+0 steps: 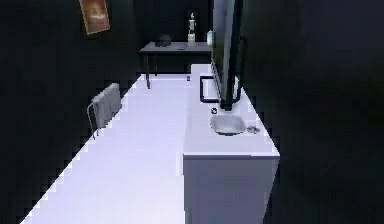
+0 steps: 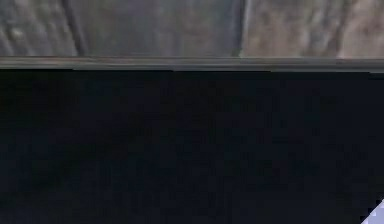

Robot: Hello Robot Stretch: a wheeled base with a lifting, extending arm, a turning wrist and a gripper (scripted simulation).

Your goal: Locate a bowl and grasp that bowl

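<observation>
A white cabinet [image 1: 228,188] is standing at the forward view's lower right; on its tabletop [image 1: 230,147], toward the near end and midway between the side edges, a round grey bowl [image 1: 227,124] is sitting, a small pale thing [image 1: 252,129] just beside it; farther along, a tall dark screen [image 1: 226,50] is rising, with a small black frame [image 1: 207,88] at the left edge; a rack with a grey towel over it is standing by the left wall; beyond, a dark table [image 1: 172,48] is carrying a slim pale upright thing [image 1: 191,28]; a framed picture [image 1: 95,15] is hanging on the wall; whether the hand is spread or pressed together cannot be told.
</observation>
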